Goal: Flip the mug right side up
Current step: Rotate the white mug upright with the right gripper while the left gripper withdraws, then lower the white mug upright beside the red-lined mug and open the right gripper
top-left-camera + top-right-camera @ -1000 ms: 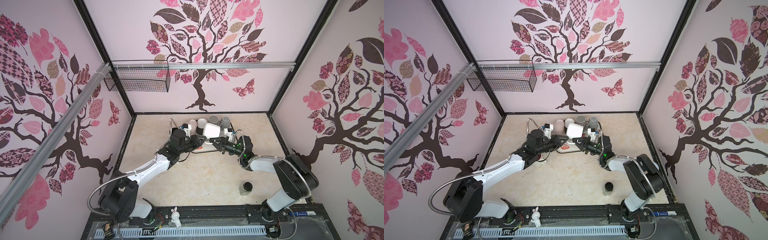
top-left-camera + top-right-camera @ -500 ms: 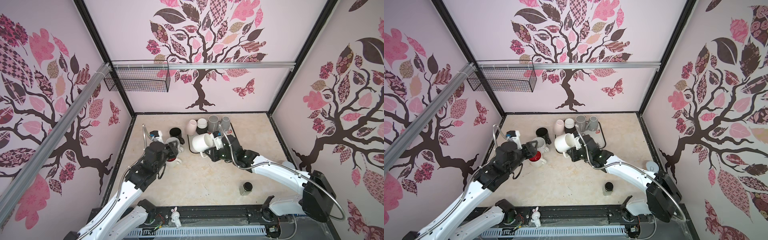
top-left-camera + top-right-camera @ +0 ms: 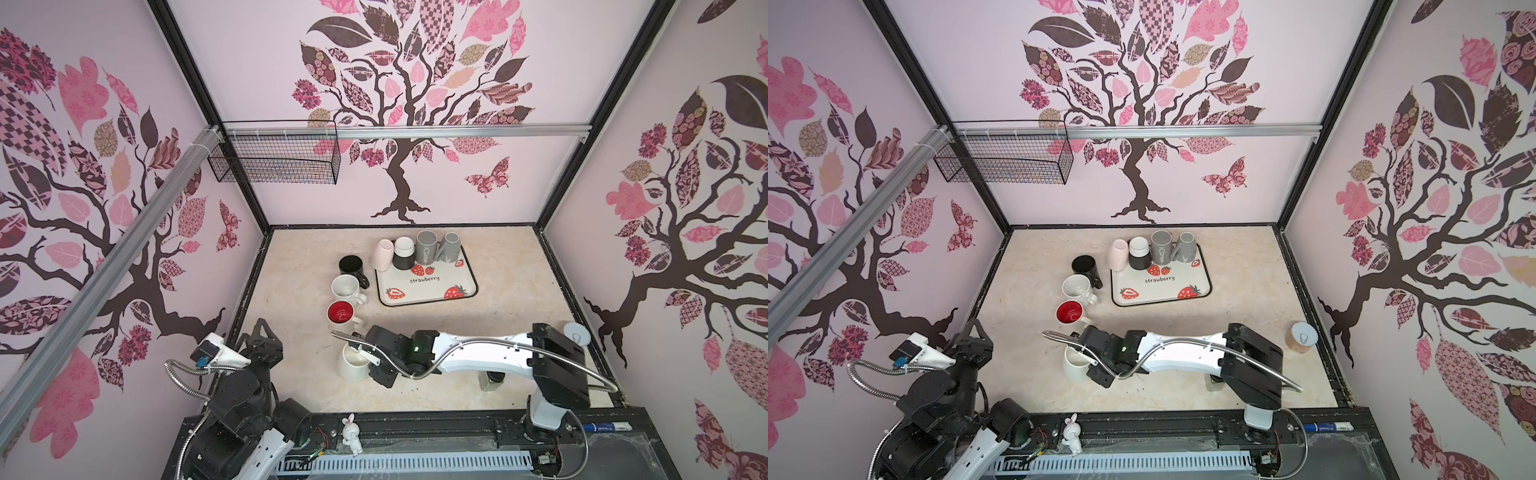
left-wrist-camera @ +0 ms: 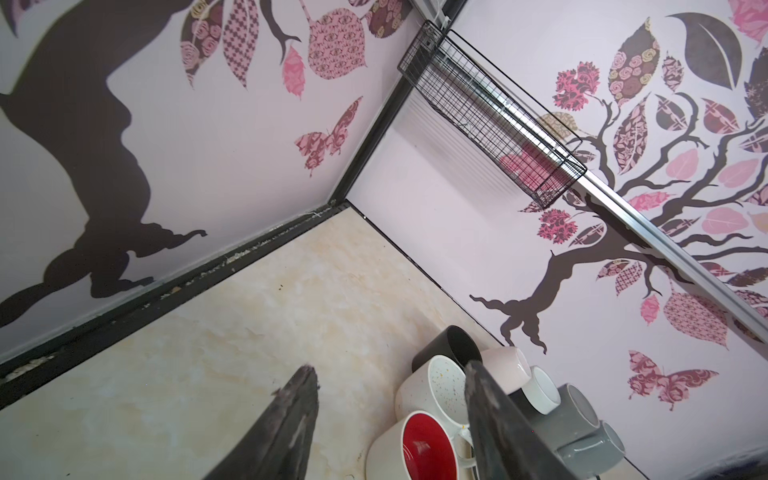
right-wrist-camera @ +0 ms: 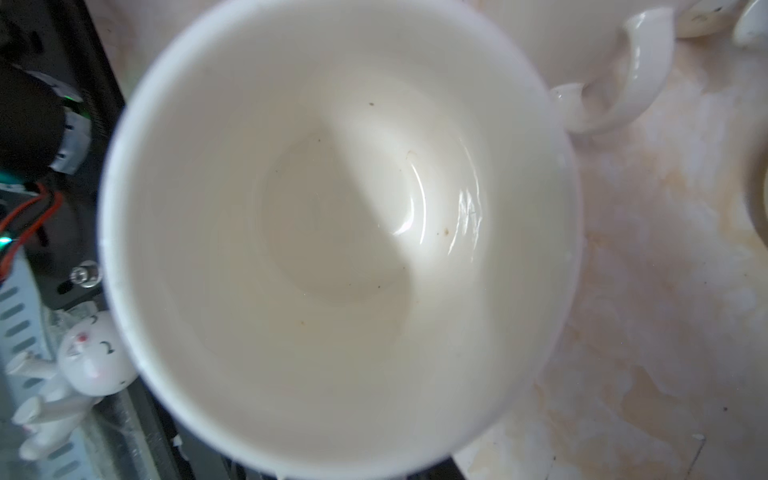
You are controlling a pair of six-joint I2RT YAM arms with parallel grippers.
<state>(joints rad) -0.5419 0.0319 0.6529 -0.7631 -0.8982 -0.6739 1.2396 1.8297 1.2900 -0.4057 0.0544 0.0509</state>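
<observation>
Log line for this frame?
right gripper: shut on white mug | orientation: mouth up, not yet released | left gripper: open, empty

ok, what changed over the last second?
The right gripper carried the white mug from the tray to the near left of the table; it's now mouth up, jaws shut on it below the rim. The left gripper let go, pulled back to its base, jaws open. The other mugs on and beside the tray stayed put.
</observation>
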